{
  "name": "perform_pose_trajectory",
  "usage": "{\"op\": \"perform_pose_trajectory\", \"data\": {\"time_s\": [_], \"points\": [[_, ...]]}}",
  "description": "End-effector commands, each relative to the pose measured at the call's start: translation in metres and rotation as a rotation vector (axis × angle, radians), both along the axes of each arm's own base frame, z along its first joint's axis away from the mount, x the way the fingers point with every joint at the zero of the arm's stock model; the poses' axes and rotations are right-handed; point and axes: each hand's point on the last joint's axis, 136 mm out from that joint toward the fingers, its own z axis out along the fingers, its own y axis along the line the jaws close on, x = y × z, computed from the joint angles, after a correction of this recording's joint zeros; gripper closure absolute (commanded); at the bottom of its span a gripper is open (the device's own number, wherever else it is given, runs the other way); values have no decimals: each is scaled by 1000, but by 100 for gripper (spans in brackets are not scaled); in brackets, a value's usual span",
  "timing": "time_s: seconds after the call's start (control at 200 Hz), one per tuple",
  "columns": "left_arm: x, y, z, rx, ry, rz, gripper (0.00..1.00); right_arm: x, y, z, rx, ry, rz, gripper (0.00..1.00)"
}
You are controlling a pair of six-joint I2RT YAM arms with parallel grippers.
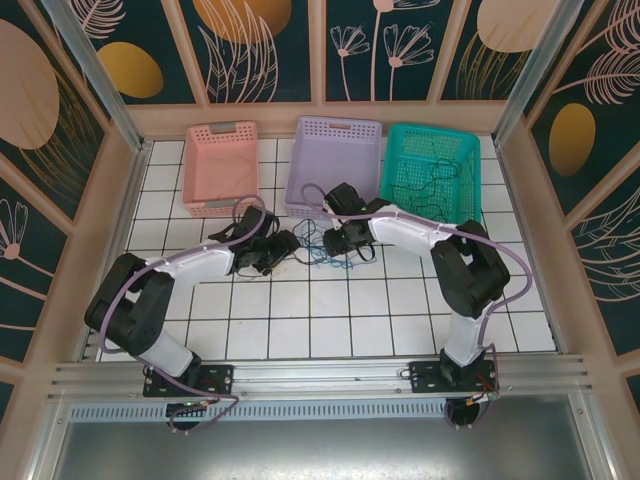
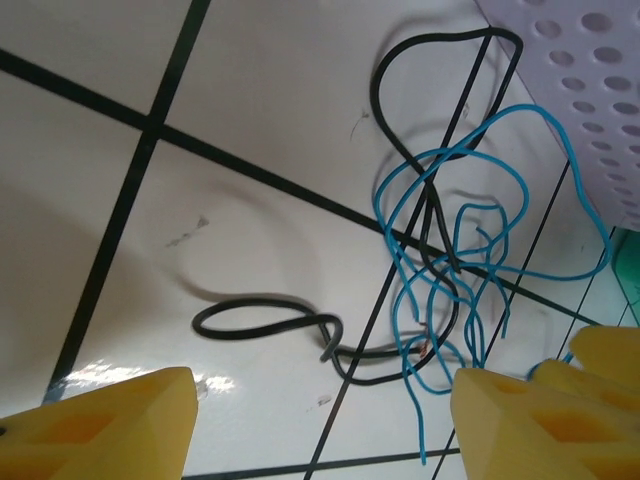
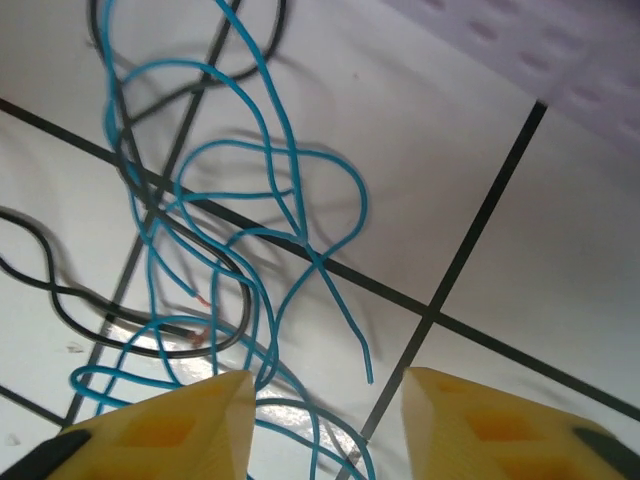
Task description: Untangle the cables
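Two arms reach in from the near edge of the tiled table [image 1: 300,320]. Left gripper [image 2: 320,420]: jaws apart, released, grasping nothing. Right gripper [image 3: 325,420]: jaws apart, nothing clamped, with blue strands running just beside one finger [image 3: 170,425].

The cables [image 1: 318,248] lie on the table between the two grippers, blue wire [image 2: 440,200] knotted over black wire [image 2: 260,315]. Strand count cannot be told.

Three baskets at the far side:
- pink basket [image 1: 220,205], left
- lavender basket [image 1: 335,205], middle
- teal basket [image 1: 400,170], right, holding thin dark wires [image 1: 437,172]
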Motion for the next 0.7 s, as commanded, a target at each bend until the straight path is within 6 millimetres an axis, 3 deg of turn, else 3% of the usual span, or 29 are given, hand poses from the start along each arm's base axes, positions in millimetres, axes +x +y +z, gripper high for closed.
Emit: {"op": "perform_pose_trajectory", "data": {"time_s": [0.0,0.18,0.29,0.39,0.53,0.691], "points": [[17,-4,5,-5,-33,18,34,-5,-5,-8,-46,15,27,60],[16,-3,-4,12,-20,11,38,-14,-12,-14,-42,23,7,57],[15,-2,-8,22,-10,6,39,-16,-13,-5,-12,6,-4,49],[15,-1,-7,33,-18,-1,40,-19,-12,-2,3,4,3,48],[14,-2,-10,36,-15,-6,43,-19,-12,-19,-21,30,9,63],[13,0,-19,48,-3,-8,48,-13,-8,-21,-8,14,-1,78]]}}
